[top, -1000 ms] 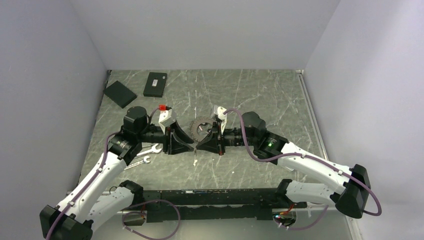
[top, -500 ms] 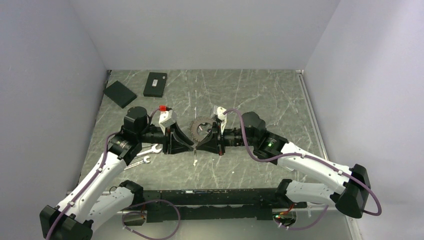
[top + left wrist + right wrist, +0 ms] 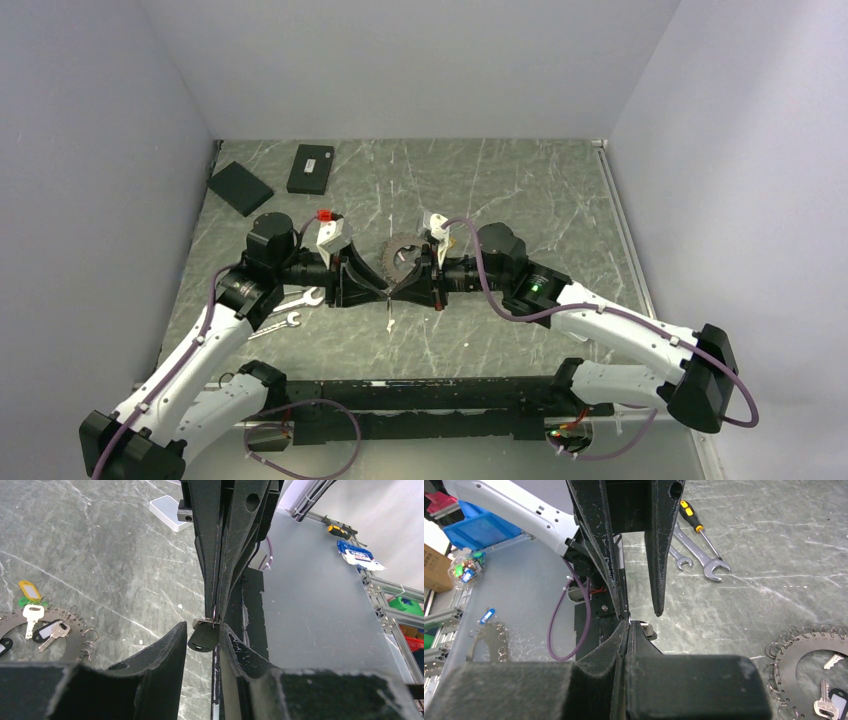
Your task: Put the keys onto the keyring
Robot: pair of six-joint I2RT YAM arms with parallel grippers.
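Observation:
My two grippers meet tip to tip above the table's middle. My right gripper [image 3: 396, 289] is shut on a small thin ring [image 3: 215, 616]. A black-headed key [image 3: 202, 636] hangs from that ring, and its blade [image 3: 388, 316] points down. My left gripper [image 3: 382, 289] is open. Its fingers [image 3: 170, 645] stand either side of the key's head, which touches the right-hand finger. The keyring [image 3: 400, 255], a toothed dark disc fringed with small rings, lies flat behind the grippers. It carries a few keys [image 3: 34, 617] and a green tag [image 3: 24, 602], and it also shows in the right wrist view [image 3: 806, 657].
Two silver wrenches [image 3: 292, 307] lie beneath the left wrist, with a yellow-handled screwdriver [image 3: 691, 517] beside them. Two flat black boxes [image 3: 240, 187] [image 3: 311, 168] lie at the back left. Grey walls close in the table on three sides.
The right arm's wrist has shifted slightly left, toward the left gripper. The fingertips stay together at the same spot and the key still hangs there.

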